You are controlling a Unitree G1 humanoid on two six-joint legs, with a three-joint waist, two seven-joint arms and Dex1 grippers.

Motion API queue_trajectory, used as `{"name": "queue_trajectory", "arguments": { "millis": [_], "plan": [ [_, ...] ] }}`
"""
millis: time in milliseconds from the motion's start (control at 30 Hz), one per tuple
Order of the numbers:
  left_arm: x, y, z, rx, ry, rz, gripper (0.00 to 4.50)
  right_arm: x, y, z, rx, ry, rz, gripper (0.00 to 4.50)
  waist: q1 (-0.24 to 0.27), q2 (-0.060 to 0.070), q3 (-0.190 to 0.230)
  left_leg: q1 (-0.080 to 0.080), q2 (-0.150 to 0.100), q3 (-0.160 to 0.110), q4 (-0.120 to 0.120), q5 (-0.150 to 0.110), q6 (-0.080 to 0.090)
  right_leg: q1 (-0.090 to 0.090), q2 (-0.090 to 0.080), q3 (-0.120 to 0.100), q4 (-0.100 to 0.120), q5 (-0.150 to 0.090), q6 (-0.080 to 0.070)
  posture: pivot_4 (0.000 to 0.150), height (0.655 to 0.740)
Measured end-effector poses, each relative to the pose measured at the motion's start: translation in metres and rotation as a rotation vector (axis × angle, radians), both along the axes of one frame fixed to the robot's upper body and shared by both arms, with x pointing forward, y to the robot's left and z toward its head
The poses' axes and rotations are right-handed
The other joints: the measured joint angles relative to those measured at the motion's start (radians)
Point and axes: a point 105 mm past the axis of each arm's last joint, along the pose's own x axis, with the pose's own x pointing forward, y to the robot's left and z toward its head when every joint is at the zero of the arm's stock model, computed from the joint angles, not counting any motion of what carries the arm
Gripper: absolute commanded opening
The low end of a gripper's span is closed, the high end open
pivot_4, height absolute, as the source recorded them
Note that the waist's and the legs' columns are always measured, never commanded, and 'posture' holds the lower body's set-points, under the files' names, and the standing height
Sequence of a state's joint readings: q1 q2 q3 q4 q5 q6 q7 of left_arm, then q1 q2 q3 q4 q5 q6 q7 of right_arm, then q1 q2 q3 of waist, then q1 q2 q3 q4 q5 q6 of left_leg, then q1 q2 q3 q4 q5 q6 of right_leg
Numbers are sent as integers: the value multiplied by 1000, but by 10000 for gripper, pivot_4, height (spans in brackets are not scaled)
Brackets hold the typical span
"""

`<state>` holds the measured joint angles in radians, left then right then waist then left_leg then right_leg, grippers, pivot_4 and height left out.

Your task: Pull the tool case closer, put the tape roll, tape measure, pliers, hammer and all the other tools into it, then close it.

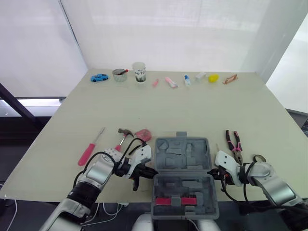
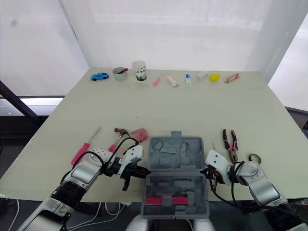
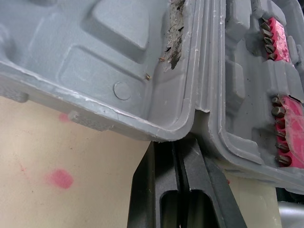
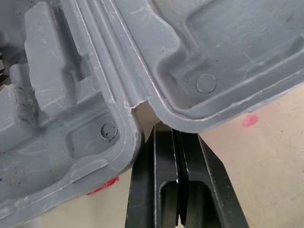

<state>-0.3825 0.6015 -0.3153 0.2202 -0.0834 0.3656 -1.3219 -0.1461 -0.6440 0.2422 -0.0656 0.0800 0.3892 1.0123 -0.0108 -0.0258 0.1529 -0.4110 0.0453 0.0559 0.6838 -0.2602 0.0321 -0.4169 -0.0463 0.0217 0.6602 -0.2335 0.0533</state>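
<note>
Head view. The case [image 1: 183, 156] lies open at the near edge of the table [image 1: 202, 110], in the middle. Its lid half is the farther one. The nearer half hangs partly over the edge and carries a red bit strip [image 1: 174, 200].

The left gripper [image 1: 148, 172] touches the left side of the case at the hinge line. The right gripper [image 1: 213, 172] touches the right side at the same line.

The screwdriver [image 1: 90, 149], the hammer [image 1: 124, 134] and a pink item [image 1: 143, 134] of unclear kind lie on the table left of the case, outside it. The pliers [image 1: 234, 140] lie right of the case, just beyond the right gripper.

A row of small items stands along the far edge, well apart from the case. It includes a blue car [image 1: 99, 77] and a cup [image 1: 139, 72].

Left wrist view. The two black fingers [image 3: 156, 171] are pressed together with only a seam between them and nothing clamped. Their tips sit at the notch where the two case halves meet, under the rim. Rows of bits in red strips show in the nearer half. A pink mark [image 3: 59, 178] shows on the table.

Right wrist view. The fingers [image 4: 164, 161] here are likewise pressed together and hold nothing. Their tips meet the hinge notch between the two halves on the right side of the case.
</note>
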Motion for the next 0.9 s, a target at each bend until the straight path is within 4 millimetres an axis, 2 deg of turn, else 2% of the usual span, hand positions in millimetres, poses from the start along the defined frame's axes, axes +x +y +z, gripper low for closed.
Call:
{"name": "queue_trajectory", "arguments": {
  "millis": [900],
  "plan": [
    [3, 2, 0, 1, -14, -2, 182, -1, -1, -1, 14, 6, -21, 0, 0, 0, 0, 0, 0, 0, 0, 0, 0, 0, 0, 0, 0, -2, -3, 1500, 7400]
  ]
}}
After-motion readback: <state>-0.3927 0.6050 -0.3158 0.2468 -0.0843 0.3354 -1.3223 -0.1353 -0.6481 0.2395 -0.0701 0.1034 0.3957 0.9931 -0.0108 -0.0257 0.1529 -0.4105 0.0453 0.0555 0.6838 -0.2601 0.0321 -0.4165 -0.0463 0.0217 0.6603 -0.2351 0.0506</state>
